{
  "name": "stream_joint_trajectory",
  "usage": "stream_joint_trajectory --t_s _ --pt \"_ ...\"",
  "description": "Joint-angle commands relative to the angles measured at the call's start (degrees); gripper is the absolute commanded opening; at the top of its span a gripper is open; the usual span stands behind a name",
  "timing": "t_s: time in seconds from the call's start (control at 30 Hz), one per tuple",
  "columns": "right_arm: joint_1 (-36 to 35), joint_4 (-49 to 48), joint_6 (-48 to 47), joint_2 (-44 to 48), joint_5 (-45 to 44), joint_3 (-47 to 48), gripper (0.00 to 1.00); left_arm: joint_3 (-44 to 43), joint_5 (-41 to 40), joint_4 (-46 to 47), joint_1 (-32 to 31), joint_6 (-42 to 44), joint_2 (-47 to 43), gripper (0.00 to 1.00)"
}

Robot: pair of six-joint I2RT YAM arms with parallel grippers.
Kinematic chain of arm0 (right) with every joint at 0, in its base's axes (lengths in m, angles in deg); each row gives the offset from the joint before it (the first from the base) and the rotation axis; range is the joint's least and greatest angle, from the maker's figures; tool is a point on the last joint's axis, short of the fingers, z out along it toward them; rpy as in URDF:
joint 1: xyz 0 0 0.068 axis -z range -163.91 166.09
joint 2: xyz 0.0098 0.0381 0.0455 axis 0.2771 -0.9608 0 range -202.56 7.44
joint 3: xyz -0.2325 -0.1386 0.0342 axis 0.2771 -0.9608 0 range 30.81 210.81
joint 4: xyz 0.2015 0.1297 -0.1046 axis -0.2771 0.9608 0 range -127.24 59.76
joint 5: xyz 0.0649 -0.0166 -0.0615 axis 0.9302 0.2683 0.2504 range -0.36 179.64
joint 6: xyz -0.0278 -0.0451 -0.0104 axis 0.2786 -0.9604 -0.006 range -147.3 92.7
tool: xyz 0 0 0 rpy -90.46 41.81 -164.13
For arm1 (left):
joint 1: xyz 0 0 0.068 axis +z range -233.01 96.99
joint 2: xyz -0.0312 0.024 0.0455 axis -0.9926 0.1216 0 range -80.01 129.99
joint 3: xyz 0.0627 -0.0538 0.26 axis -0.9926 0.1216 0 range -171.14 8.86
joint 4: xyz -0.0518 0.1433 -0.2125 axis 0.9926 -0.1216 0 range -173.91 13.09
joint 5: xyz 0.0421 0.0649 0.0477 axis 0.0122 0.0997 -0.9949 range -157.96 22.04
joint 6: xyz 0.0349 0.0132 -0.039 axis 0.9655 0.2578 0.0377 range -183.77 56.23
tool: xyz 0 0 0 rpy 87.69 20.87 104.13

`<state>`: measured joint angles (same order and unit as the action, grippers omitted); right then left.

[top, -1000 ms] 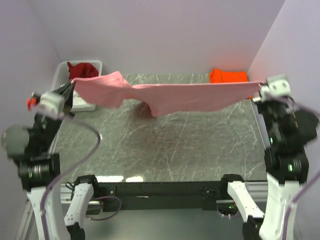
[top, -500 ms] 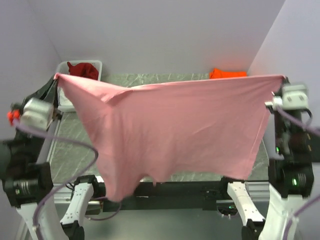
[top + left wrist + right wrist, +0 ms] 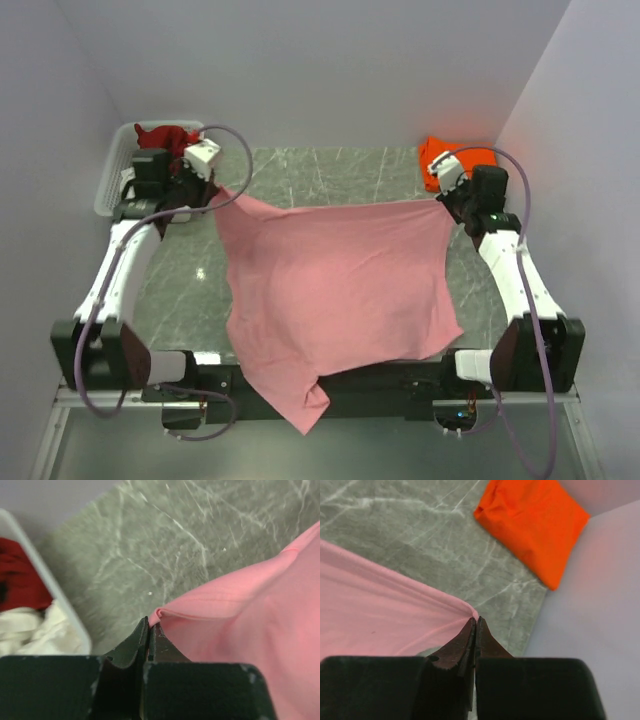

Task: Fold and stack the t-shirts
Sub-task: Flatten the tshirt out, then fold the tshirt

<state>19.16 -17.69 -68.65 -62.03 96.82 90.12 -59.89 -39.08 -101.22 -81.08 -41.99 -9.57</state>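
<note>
Your left tool point(image 3: 150, 626) has its fingers pressed together on one corner of the pink t-shirt point(image 3: 335, 290). In the top view that corner sits at the upper left of the cloth, near the basket point(image 3: 108, 185). Your right tool point(image 3: 475, 623) is pinching the opposite corner, toward the upper right of the frame. Between the two tools the shirt's upper edge runs almost straight across the desk point(image 3: 320, 172). The rest of the cloth spreads down the middle of the frame. Its lower edge passes over the desk's near edge, and a pointed flap hangs lowest, a little left of centre. In the left wrist view the pinched corner curls over right at the fingertips, and the cloth fills the right side of the picture. The orange t-shirt point(image 3: 535, 525) lies folded in the desk's upper right corner, apart from the pinched corner, with bare desk between them. In the basket at the upper left lie a dark red t-shirt point(image 3: 17, 575) and a white t-shirt point(image 3: 30, 630).
</note>
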Motion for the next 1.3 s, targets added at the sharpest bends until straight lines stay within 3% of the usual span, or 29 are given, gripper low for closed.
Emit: stream_joint_trajectory --t_s 0.0,0.17,0.27,0.37,0.5,0.63,0.9,1.27 --pt "-0.52 -8.29 -2.86 -6.97 -0.41 1.59 0.00 -0.67 -6.01 6.64 -4.04 0.63 8.87 0.01" --pt "-0.96 -8.31 -2.43 -26.74 -4.27 13.34 0.00 -14.18 -15.25 2.80 -6.50 -3.49 29.55 0.01" --pt "-1.22 -6.63 -2.25 -35.19 -6.73 20.20 0.00 -31.03 -17.72 -2.57 -6.50 -4.38 44.13 0.01" --pt "-1.31 -5.14 -1.90 -40.56 -7.09 25.31 0.00 -40.80 -18.78 -5.29 -6.50 -4.73 51.87 0.01" --pt "-1.49 -1.89 -1.81 -45.91 -8.59 30.33 0.00 -47.52 -17.81 -8.73 -6.59 -4.47 57.35 0.01" --pt "-1.58 0.48 -1.81 -48.47 -8.15 33.67 0.00 -46.57 -17.11 -9.52 -6.59 -3.68 57.10 0.01" --pt "-1.31 2.07 -6.29 -46.11 -3.67 32.10 0.00 -31.46 -9.03 -11.36 -6.59 -2.80 42.17 0.02" --pt "1.14 2.33 -13.40 -40.92 0.73 26.75 0.00 -13.36 -7.53 -18.38 -10.63 -2.88 24.76 0.07"
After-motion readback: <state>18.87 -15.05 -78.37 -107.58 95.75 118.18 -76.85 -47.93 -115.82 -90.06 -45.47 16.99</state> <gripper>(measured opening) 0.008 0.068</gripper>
